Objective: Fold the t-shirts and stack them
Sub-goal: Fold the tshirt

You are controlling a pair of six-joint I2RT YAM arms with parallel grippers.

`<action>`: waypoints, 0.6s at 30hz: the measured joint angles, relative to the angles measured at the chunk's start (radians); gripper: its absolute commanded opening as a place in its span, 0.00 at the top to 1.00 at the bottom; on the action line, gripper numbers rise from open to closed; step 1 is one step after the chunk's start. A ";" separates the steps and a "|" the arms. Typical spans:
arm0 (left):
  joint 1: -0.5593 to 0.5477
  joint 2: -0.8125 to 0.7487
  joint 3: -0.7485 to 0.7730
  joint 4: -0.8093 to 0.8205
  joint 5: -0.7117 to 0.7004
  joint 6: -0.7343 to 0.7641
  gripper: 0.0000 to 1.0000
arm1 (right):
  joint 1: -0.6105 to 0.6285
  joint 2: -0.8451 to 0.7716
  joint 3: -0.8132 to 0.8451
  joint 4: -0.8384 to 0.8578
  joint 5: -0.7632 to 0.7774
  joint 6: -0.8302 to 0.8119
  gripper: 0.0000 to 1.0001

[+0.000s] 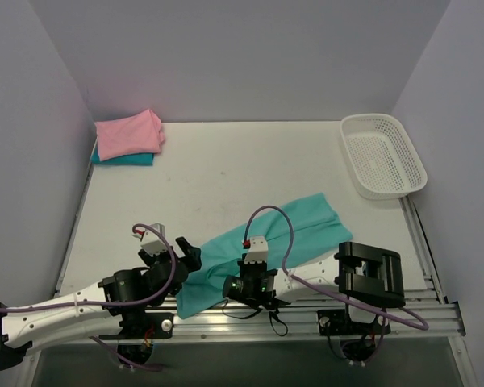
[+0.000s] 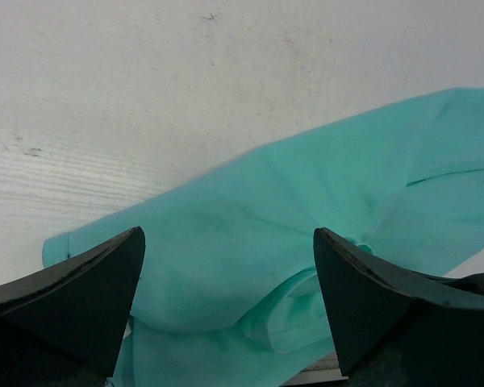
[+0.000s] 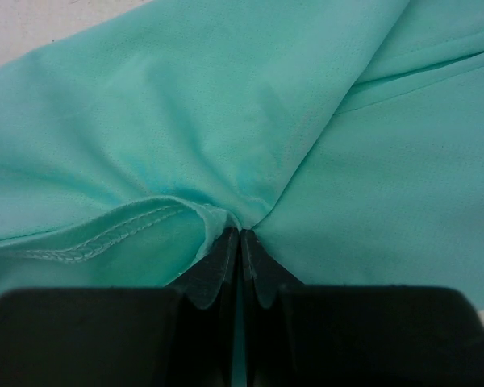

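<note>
Roughly 2/3 done: pink tee (image 1: 127, 133) on blue tee (image 1: 126, 160); green tee (image 1: 284, 230) unfolded, pinched by R gripper (image 3: 240, 242), L gripper (image 2: 227, 242) agape.

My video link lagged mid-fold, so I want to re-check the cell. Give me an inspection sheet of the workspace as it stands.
Surface: white table, faint dark scuffs.
Job's things: teal-green t-shirt lies stretched diagonally near the arms, creased, not stacked; pink t-shirt folded on top of the folded teal-blue t-shirt, far left corner.
Clutter: white mesh basket, far right corner, empty.
Hands: left hand open over the teal-green shirt's edge; right hand shut, pinching a fold of it.
Cables: purple cables loop off both arms, one arching over the shirt.
Surroundings: plain walls on three sides.
</note>
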 measured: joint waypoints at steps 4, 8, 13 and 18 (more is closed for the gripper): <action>0.000 -0.001 0.009 -0.013 0.000 0.003 0.06 | 0.001 0.019 0.019 0.003 0.011 0.022 0.51; 0.000 0.026 0.029 -0.024 0.000 0.005 0.06 | 0.014 0.013 0.033 -0.034 0.013 0.030 0.28; 0.000 0.080 0.038 -0.022 0.000 0.003 0.06 | 0.042 -0.039 0.065 -0.162 0.028 0.044 0.26; 0.000 0.136 0.031 0.033 0.000 -0.002 0.07 | 0.092 -0.140 0.161 -0.293 0.090 0.068 0.26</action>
